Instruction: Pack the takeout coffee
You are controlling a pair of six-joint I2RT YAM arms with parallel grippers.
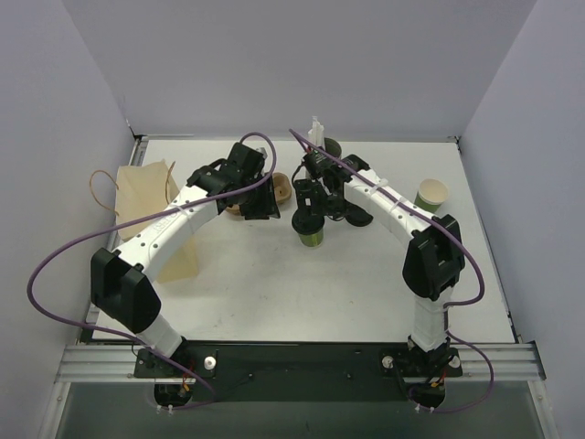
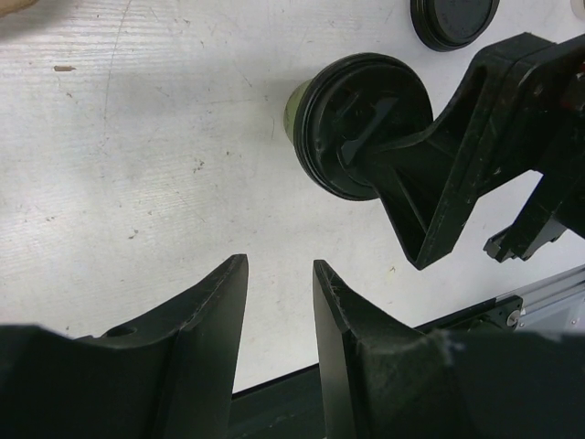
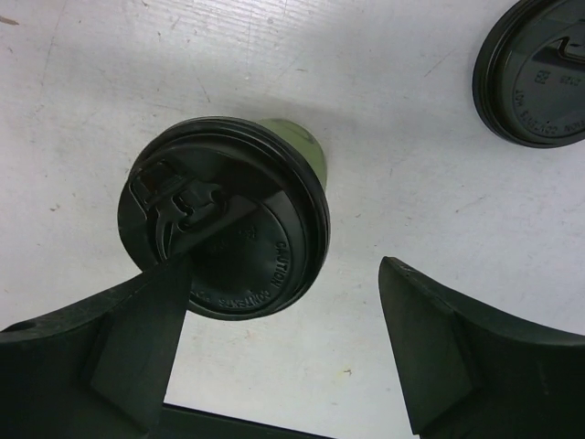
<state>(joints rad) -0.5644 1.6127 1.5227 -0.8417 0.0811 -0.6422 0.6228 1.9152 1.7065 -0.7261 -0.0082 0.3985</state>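
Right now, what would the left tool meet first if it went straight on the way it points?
Probably the bare table beside the lidded cup, though depth is unclear.

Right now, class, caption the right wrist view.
Open right pincer over the black lid on the green cup; second lid nearby.

I'm looking down on a white table (image 1: 274, 293), scuffed and speckled in the wrist views. A tan paper bag (image 1: 146, 197) lies flat at its left edge, one handle loop hanging past the side. Near the middle stands the lidded cup (image 1: 311, 233), green and upright. A spare lid (image 3: 539, 73), black and round, rests flat on the table near it, apart from it. An open cup (image 1: 431, 194), green with a pale rim, stands at the right. At the back I see a tall cup (image 1: 320, 137) with white straws, and a brown piece (image 1: 281, 189) I cannot identify.
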